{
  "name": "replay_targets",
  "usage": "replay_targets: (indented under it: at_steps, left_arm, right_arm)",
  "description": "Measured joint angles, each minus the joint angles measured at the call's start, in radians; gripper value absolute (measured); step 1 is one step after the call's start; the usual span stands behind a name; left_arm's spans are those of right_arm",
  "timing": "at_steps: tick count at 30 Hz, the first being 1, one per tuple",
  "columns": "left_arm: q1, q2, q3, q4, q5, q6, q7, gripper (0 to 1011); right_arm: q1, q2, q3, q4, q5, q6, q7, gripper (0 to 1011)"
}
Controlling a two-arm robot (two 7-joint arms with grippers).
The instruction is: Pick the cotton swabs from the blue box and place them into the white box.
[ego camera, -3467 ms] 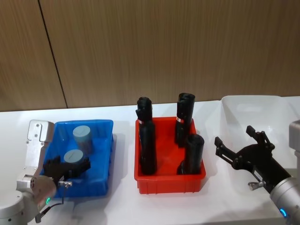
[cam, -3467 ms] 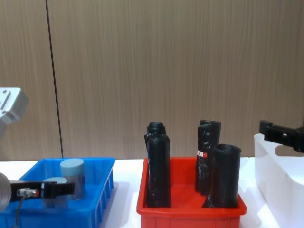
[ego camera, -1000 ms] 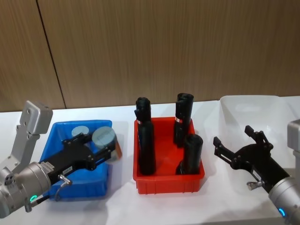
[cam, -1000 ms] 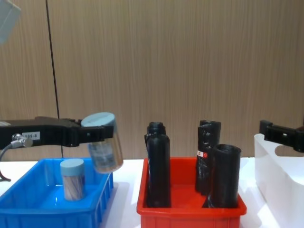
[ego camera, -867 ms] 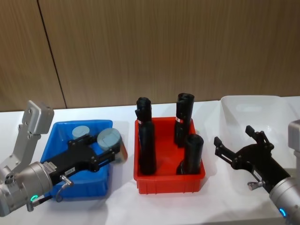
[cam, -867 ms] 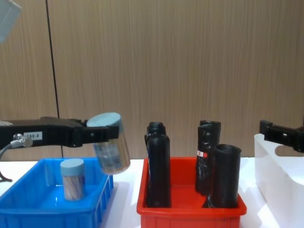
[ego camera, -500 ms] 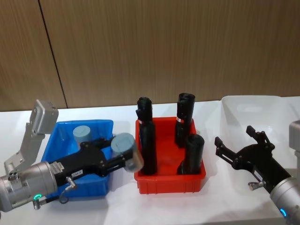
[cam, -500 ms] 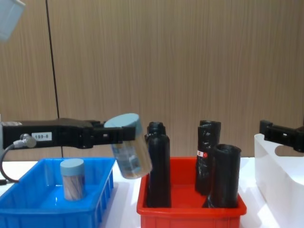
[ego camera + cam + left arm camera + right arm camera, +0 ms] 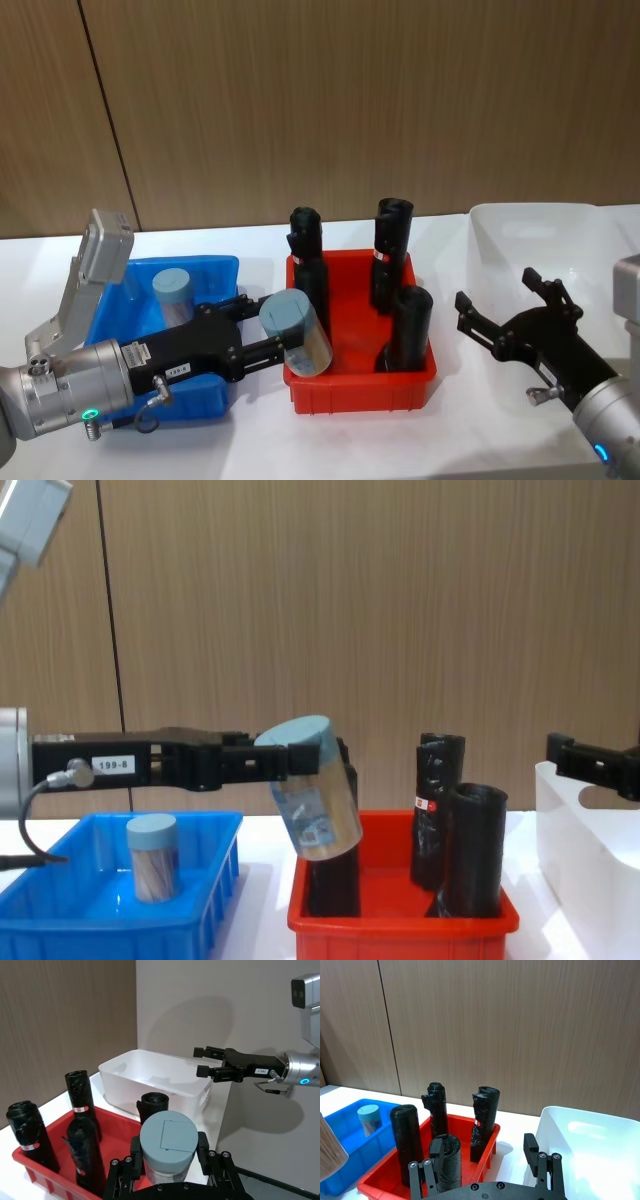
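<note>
My left gripper (image 9: 278,338) is shut on one jar of cotton swabs (image 9: 298,332), a clear cylinder with a pale grey-blue lid. It holds the jar tilted in the air over the red bin's left edge, also visible as the jar (image 9: 318,802) in the chest view and the jar (image 9: 167,1150) in the left wrist view. A second jar (image 9: 173,294) stands upright in the blue box (image 9: 222,268). The white box (image 9: 545,226) sits at the far right. In front of it my right gripper (image 9: 497,292) hovers open, holding nothing.
A red bin (image 9: 360,387) with several tall black rolls (image 9: 409,326) stands between the blue box and the white box. The rolls rise above the bin's rim. A wooden wall closes the back of the white table.
My left gripper lifted the jar out of the blue box and carried it right, to the red bin's left edge, tilting it more. The right arm has not moved.
</note>
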Motion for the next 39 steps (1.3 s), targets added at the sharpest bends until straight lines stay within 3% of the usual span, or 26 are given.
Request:
replay_targets:
  at_steps: [20, 30, 39]
  left_arm:
    - [-0.029, -0.016, 0.013, 0.036, -0.001, -0.011, -0.054, 657]
    - [-0.033, -0.018, 0.015, 0.040, -0.001, -0.012, -0.061, 657]
    - [-0.034, -0.019, 0.016, 0.042, -0.001, -0.013, -0.064, 657]
  right_arm:
    - [0.000, 0.005, 0.004, -0.005, 0.012, 0.000, 0.030, 1002]
    - [0.008, 0.030, 0.018, -0.015, 0.054, 0.019, 0.130, 1002]
    - [0.028, 0.063, 0.030, -0.019, 0.095, 0.064, 0.268, 1002]
